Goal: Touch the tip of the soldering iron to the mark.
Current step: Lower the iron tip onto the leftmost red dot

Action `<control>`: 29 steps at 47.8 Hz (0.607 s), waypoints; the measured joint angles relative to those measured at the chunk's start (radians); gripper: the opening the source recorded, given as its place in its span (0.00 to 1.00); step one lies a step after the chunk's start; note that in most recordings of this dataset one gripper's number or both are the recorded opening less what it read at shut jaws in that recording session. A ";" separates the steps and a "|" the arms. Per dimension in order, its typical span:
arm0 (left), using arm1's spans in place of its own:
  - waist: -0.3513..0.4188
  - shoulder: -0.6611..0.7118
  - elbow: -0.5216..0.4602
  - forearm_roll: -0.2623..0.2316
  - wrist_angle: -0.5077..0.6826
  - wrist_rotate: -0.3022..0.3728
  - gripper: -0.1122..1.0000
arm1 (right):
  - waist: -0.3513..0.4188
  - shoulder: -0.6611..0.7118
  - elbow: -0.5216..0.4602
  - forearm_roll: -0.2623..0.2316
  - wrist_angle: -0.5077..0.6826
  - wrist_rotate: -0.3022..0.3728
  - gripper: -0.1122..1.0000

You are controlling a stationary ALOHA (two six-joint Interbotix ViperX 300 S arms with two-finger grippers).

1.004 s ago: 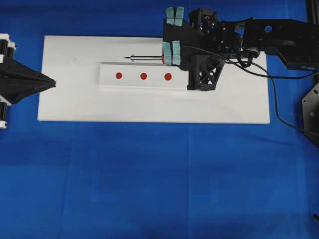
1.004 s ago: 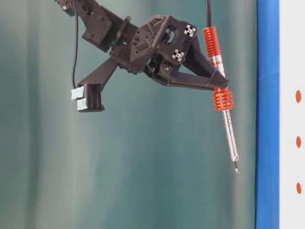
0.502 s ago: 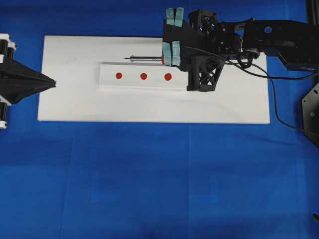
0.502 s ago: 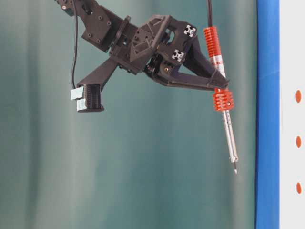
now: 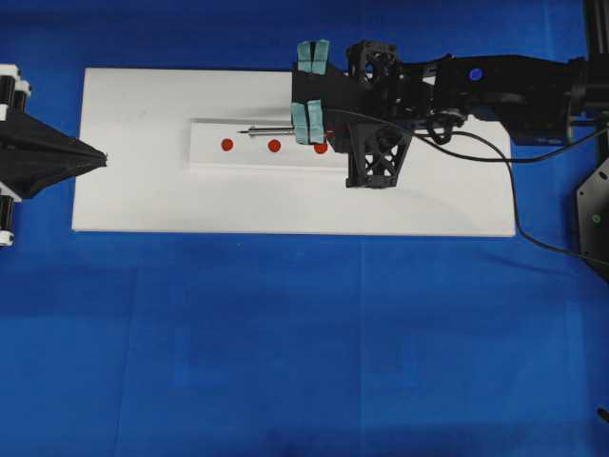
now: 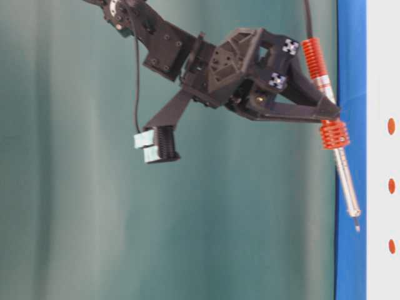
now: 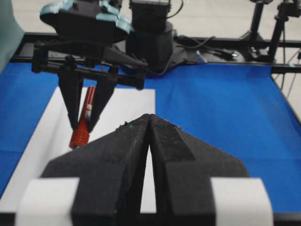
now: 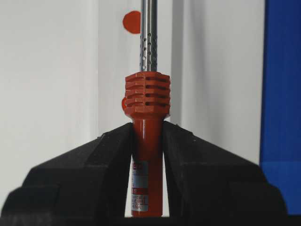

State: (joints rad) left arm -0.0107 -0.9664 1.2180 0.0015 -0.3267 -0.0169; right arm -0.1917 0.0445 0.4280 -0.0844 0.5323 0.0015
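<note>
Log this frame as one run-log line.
right gripper: shut on soldering iron | tip: above white strip, no contact visible | left gripper: shut, idle

- A small white label on the red-orange plastic handle of the pen-shaped soldering iron [image 8: 146, 160] carries print; the red letters at its top look like "ED", and the bottom line appears to read "CHINA".
- The lines between are too small to read.
- Nothing else bears legible writing.
</note>
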 measured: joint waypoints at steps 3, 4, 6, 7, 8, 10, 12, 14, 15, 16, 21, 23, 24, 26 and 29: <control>0.000 0.000 0.000 0.000 0.000 0.000 0.12 | 0.000 0.011 0.000 0.002 0.000 0.000 0.16; 0.000 0.000 0.000 0.000 0.000 0.000 0.12 | 0.000 0.012 0.000 0.000 -0.002 0.000 0.16; 0.000 0.000 0.000 0.000 0.000 0.000 0.12 | 0.000 0.020 -0.002 0.002 0.000 0.000 0.16; 0.000 0.002 0.000 -0.002 0.000 0.000 0.12 | 0.002 0.023 -0.005 0.002 -0.002 0.000 0.16; 0.000 0.000 0.000 0.000 0.000 0.000 0.12 | 0.000 0.029 -0.008 0.002 -0.002 0.000 0.16; 0.000 0.002 0.000 0.000 0.000 0.000 0.12 | 0.002 0.037 -0.012 0.000 -0.002 0.000 0.16; 0.000 0.002 0.000 0.000 0.000 0.000 0.12 | 0.000 0.044 -0.017 0.000 -0.002 0.000 0.16; 0.000 0.000 0.002 0.000 0.000 0.000 0.12 | 0.002 0.052 -0.021 0.002 -0.002 0.000 0.16; 0.000 0.002 0.002 0.000 0.000 0.000 0.12 | 0.002 0.055 -0.023 0.002 0.000 0.000 0.16; 0.000 0.002 0.002 0.000 0.000 0.000 0.12 | 0.002 0.060 -0.026 0.002 -0.002 -0.002 0.16; 0.000 0.002 0.003 0.000 0.000 0.000 0.12 | 0.002 0.071 -0.037 0.002 -0.002 -0.005 0.16; 0.000 0.002 0.005 0.000 0.002 0.000 0.12 | 0.002 0.075 -0.040 0.002 -0.002 -0.005 0.16; 0.000 0.002 0.005 0.000 0.000 0.000 0.12 | 0.000 0.077 -0.043 0.002 -0.002 -0.005 0.16; 0.000 0.002 0.006 0.000 0.002 0.000 0.12 | 0.002 0.081 -0.046 0.002 -0.002 -0.005 0.16; 0.000 0.002 0.008 0.000 0.000 0.000 0.12 | 0.002 0.091 -0.048 0.000 -0.002 -0.005 0.16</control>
State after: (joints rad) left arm -0.0107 -0.9649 1.2257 0.0015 -0.3267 -0.0169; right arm -0.1902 0.1350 0.3804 -0.0844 0.5308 -0.0031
